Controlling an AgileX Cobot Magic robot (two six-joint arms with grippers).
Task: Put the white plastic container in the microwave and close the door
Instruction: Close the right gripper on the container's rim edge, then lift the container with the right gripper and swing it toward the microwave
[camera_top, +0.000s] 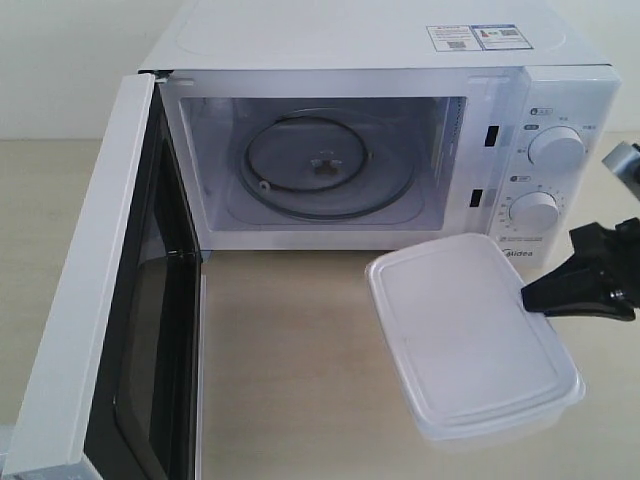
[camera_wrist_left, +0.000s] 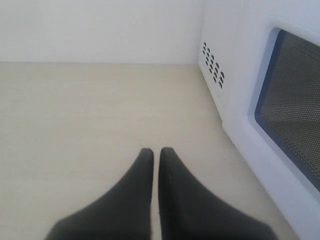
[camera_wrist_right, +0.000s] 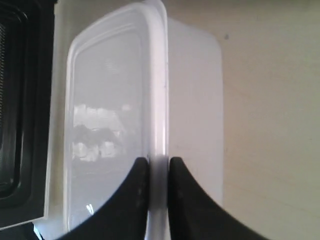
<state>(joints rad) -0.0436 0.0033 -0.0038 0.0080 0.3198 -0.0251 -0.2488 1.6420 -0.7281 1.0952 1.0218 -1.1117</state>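
door (camera_top: 100, 300) bottom and most of the right arm (camera_top: 610, 255) beyond the exterior view's border; sticker (camera_top: 475, 37) print illegible

My left gripper (camera_wrist_left: 156, 150) holds its two black fingers almost touching. My right gripper (camera_wrist_right: 159, 161) reaches in from my right, pinching the rim of the white plastic container (camera_wrist_right: 107, 100).

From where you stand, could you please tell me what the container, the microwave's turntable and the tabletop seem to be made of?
White plastic container: translucent plastic, slightly glossy; light reflects off its lid.
Turntable: probably clear glass; the hub shows through.
Tabletop: pale matt wood-look surface, faint grain; possibly laminate.
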